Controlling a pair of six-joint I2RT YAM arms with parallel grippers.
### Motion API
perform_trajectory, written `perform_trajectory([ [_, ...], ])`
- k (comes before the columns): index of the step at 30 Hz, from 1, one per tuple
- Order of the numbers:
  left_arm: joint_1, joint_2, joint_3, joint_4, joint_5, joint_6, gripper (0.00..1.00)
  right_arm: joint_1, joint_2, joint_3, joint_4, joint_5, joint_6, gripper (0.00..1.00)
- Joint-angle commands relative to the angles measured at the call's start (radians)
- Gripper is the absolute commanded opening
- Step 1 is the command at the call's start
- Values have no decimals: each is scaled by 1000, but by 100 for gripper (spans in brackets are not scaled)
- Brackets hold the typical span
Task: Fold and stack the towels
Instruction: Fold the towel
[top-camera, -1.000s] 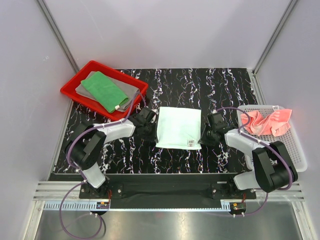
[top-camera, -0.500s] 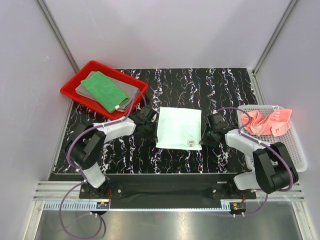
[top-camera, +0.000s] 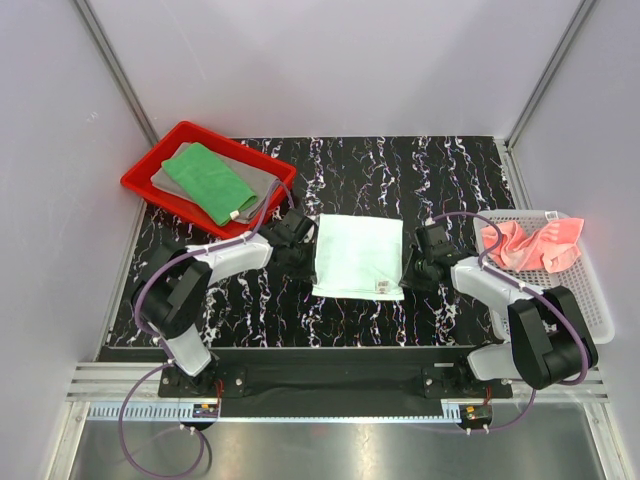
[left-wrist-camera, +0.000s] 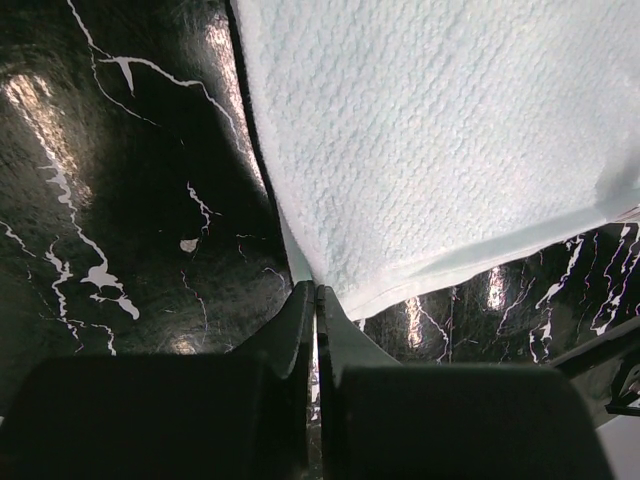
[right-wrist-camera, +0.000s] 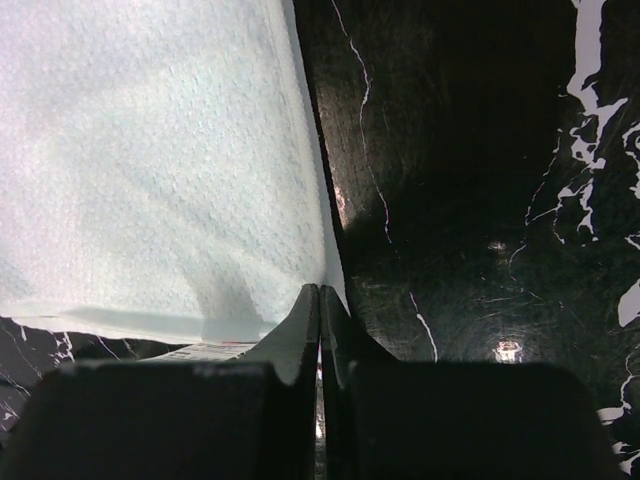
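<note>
White towel (top-camera: 357, 255) lies flat at the centre of the table (top-camera: 450, 170). Left gripper (left-wrist-camera: 316, 292), fingers pressed together, pinches its nine o'clock edge; right gripper (right-wrist-camera: 320, 290) likewise nips the three o'clock edge.

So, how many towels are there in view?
4: grey towel with green towel on it in the red tray, white towel on the table, pink towel in the basket. Others may be hidden.

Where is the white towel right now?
Seen from overhead, the white towel lies flat mid-table between the two arms, with the left tool and right tool each shut on one of its side edges.
</note>
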Motion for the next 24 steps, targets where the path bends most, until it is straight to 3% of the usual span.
perform_trajectory([
  [1, -6, -22, 35, 5, 20, -9, 0, 9, -22, 32, 2, 16, -18, 0],
  [12, -4, -97, 208, -212, -41, -6, 0, 9, -45, 236, -171, 1, -117, 0],
  [24, -16, -143, -17, -72, 25, -50, 0, 9, -172, 44, -130, -30, -94, 0],
])
